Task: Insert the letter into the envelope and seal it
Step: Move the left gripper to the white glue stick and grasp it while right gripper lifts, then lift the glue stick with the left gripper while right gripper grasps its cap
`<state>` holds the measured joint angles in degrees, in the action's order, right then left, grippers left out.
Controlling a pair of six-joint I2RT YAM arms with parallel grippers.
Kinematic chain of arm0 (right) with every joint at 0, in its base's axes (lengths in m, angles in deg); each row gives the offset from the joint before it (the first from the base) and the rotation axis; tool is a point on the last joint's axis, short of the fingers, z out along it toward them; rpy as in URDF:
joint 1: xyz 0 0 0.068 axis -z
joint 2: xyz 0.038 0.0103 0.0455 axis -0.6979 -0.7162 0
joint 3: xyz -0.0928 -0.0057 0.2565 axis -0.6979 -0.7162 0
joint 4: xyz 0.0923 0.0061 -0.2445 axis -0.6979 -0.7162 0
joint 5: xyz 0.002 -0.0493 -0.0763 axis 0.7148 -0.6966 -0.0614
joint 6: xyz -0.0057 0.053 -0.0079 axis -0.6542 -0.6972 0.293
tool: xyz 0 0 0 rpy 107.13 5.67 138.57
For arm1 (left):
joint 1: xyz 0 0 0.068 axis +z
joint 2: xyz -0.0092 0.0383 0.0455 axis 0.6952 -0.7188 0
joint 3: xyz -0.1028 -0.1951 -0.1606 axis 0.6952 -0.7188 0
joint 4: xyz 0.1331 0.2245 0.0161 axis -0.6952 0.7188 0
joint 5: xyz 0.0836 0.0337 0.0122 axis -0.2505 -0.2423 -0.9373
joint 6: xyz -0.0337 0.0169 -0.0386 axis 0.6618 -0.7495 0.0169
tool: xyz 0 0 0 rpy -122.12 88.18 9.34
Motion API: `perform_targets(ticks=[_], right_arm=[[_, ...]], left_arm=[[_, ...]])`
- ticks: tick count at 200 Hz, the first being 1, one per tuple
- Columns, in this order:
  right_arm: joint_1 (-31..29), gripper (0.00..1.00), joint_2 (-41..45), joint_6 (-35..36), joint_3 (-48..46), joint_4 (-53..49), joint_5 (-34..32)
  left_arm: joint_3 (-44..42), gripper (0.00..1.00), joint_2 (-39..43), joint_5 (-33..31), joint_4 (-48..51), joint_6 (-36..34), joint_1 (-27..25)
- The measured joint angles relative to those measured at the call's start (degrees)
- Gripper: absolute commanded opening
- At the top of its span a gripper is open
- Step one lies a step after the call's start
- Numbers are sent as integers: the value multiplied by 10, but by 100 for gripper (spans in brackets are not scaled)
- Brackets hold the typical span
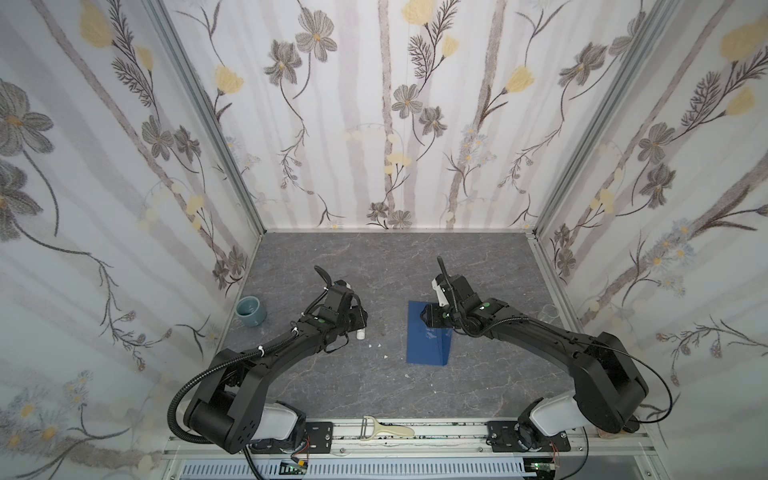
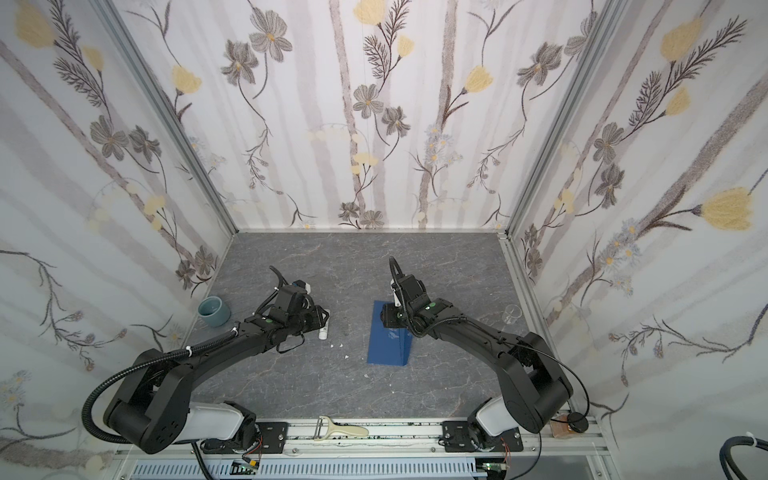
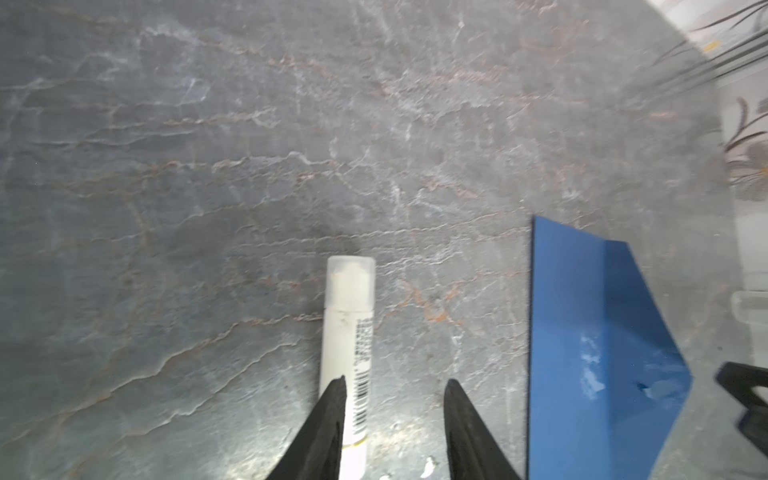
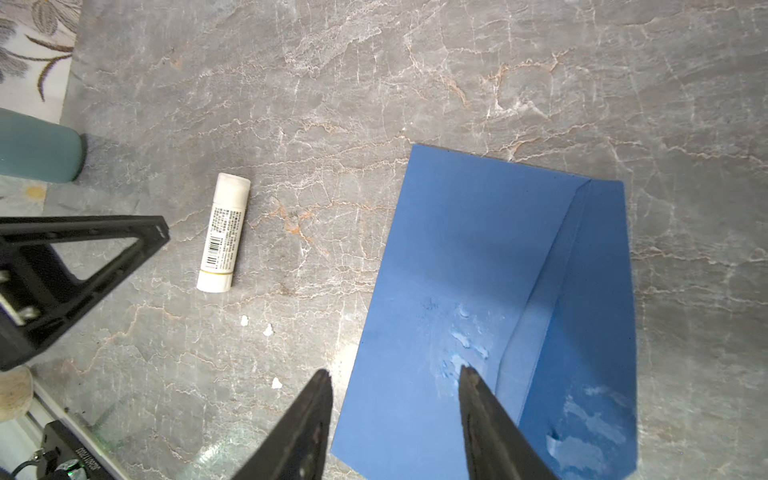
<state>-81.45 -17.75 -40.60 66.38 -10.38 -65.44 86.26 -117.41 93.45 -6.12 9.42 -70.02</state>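
The dark blue envelope (image 1: pixel 428 345) (image 2: pixel 388 345) lies flat on the grey table, right of centre. Its pointed flap (image 3: pixel 648 332) (image 4: pixel 590 316) is folded out along the right side and part raised, with pale smears on flap and body. The letter is hidden from view. A white glue stick (image 1: pixel 360 333) (image 3: pixel 348 324) (image 4: pixel 224 232) lies loose on the table. My left gripper (image 3: pixel 396 380) (image 1: pixel 360 319) is open over the stick's lower end, one finger beside it. My right gripper (image 4: pixel 395 370) (image 1: pixel 428 316) is open above the envelope's far left edge, holding nothing.
A teal cup (image 1: pixel 251 311) (image 4: pixel 37 149) stands by the left wall. A clear glass (image 1: pixel 549 311) sits near the right wall. Small white crumbs (image 1: pixel 376 345) dot the table between stick and envelope. A peeler (image 1: pixel 384 430) rests on the front rail.
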Motion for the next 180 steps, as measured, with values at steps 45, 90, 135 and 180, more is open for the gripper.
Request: perform_targets(ticks=[45,90,135,180], right_arm=[[13,51,0,6,-12,29,30],[26,51,-1,13,-28,55,57],[40,51,-2,15,-47,76,75],[47,51,1,15,-67,90,84]], left_arm=[[24,40,-37,-9,59,-31,1],[60,38,-72,-8,77,-57,-6],[108,34,-133,-22,105,-75,-26],[136,34,-164,-60,149,-90,-47]])
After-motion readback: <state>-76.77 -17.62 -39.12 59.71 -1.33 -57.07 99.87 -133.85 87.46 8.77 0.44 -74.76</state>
